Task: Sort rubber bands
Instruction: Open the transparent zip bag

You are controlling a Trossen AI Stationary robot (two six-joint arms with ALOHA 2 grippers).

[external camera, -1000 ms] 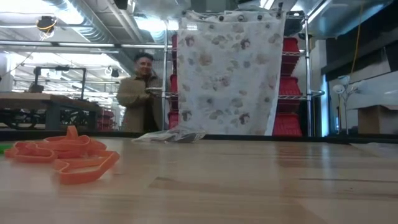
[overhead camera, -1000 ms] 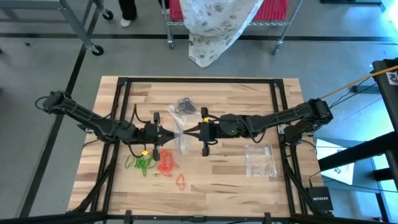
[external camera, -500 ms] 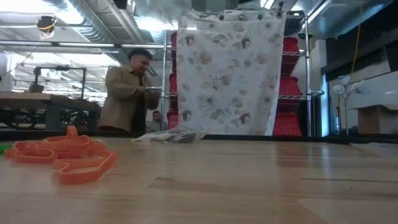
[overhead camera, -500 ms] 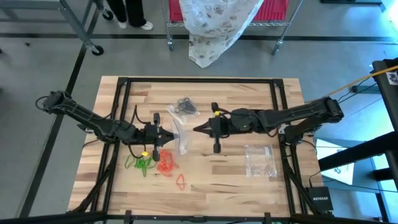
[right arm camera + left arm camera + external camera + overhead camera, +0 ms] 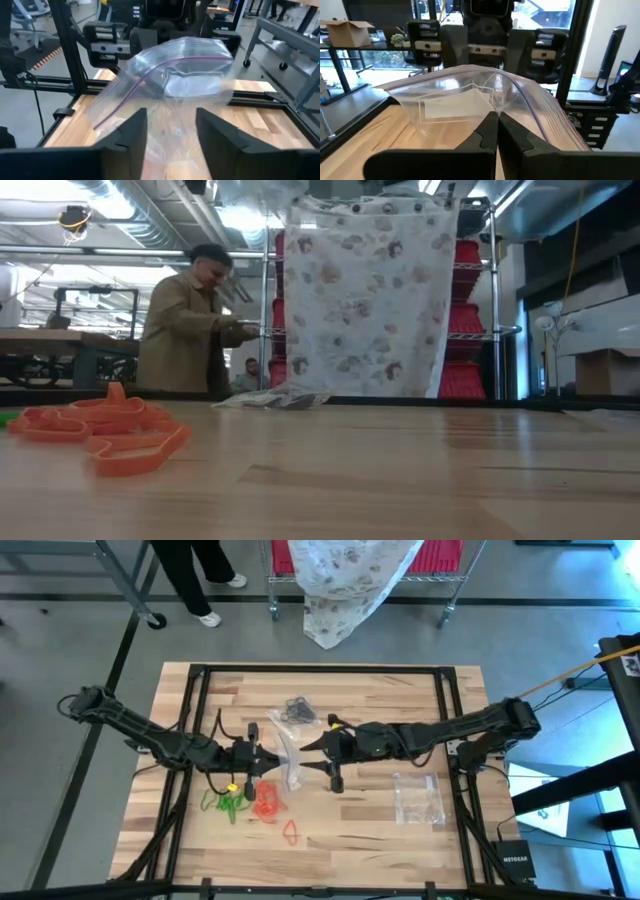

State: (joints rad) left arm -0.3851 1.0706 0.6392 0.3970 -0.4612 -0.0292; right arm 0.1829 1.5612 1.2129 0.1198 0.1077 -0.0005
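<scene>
Left pincer point(image 5: 496, 131) clamped on clear bag point(image 5: 290, 755) at center; right pincer point(image 5: 171, 131) apart at 3 o'clock. Might sag shut, probably blocking rubber bands point(image 5: 266, 802).

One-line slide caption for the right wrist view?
Right gripper open at the mouth of a clear zip bag that the left gripper holds up from the far side.

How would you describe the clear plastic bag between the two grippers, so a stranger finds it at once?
On the wooden table, look at the middle, where both dark arms meet. The clear zip-top plastic bag is lifted there, pinched by the left gripper, with the open right gripper facing it. The other two bags lie flat on the table; one holds black bands.
</scene>
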